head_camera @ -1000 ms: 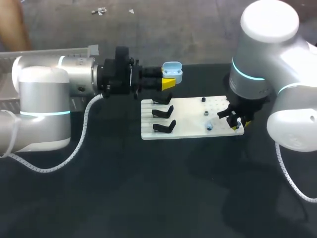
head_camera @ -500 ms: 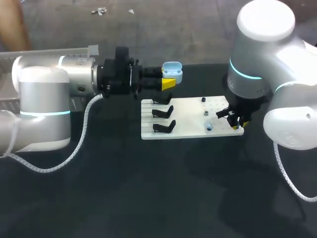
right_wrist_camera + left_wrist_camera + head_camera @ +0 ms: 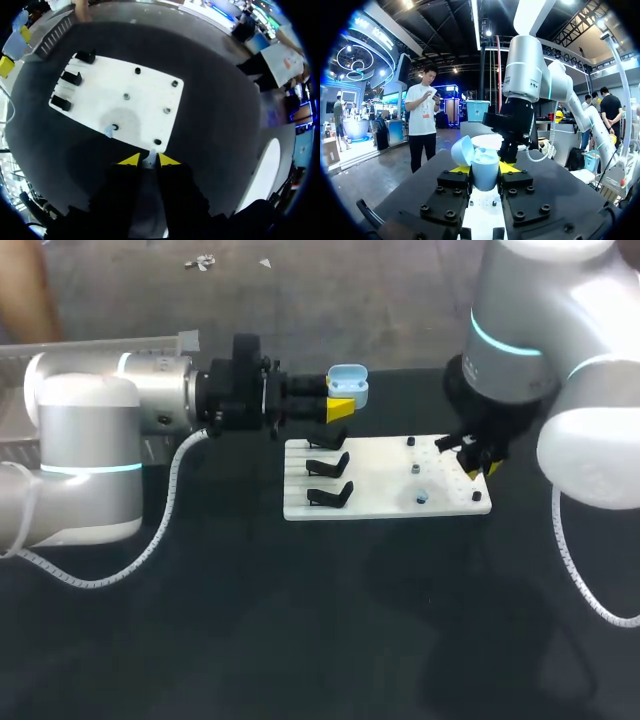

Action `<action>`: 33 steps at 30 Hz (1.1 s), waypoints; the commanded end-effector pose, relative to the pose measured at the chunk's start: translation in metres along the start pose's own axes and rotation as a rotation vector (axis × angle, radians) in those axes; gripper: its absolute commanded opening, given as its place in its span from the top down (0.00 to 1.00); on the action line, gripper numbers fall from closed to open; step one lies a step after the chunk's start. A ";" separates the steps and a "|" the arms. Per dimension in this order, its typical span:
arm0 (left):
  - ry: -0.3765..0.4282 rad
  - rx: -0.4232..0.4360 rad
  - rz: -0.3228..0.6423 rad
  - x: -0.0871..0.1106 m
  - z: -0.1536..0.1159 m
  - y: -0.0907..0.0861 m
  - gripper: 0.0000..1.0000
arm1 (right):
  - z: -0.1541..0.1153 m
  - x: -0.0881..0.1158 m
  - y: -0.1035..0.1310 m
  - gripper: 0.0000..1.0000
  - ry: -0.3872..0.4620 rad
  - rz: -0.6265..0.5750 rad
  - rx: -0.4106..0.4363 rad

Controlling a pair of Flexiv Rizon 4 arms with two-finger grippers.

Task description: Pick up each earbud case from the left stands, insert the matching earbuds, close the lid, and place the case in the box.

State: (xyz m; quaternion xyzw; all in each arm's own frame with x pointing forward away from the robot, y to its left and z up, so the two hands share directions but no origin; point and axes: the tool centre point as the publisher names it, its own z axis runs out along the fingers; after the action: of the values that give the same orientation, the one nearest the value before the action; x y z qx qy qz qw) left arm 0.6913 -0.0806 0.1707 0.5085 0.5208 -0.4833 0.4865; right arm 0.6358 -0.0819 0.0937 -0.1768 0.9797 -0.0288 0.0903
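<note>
A light blue earbud case [image 3: 347, 386] with its lid up is held level in my left gripper [image 3: 340, 408], behind the white board [image 3: 380, 502]. In the left wrist view the case [image 3: 485, 169] sits between the fingers, lid [image 3: 462, 150] tipped aside. My right gripper [image 3: 478, 464] hangs over the board's right end, shut on a small pale earbud [image 3: 149, 158] between its yellow tips. A second pale earbud [image 3: 422, 497] lies on the board [image 3: 145, 90] near a black peg. Three black stands [image 3: 330, 466] on the board's left side carry no case.
Several small black pegs [image 3: 174, 83] dot the right half of the board. A clear box [image 3: 100, 344] stands at the back left, behind my left arm. Dark tabletop [image 3: 300, 620] stretches in front of the board.
My right gripper has closed on the earbud at the board's right end and lifted up and back with it. The left arm and the case have not moved.
</note>
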 end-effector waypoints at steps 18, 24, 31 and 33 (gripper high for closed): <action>-0.006 -0.005 0.004 0.001 0.000 -0.001 1.00 | -0.071 0.000 0.017 1.00 -0.013 0.009 -0.051; -0.006 -0.005 0.004 0.001 0.000 -0.001 1.00 | -0.072 -0.002 0.017 1.00 -0.009 0.105 -0.020; -0.006 -0.005 0.004 0.001 0.000 -0.001 1.00 | -0.088 -0.004 0.036 1.00 -0.069 0.800 -0.014; -0.006 -0.005 0.004 0.001 0.000 -0.001 1.00 | -0.091 -0.005 0.044 1.00 -0.075 0.923 -0.032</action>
State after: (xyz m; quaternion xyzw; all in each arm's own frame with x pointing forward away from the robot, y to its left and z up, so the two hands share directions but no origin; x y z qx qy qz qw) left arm 0.6913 -0.0805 0.1708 0.5085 0.5208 -0.4833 0.4865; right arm 0.6141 -0.0446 0.1784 -0.0333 0.9944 0.0087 0.1003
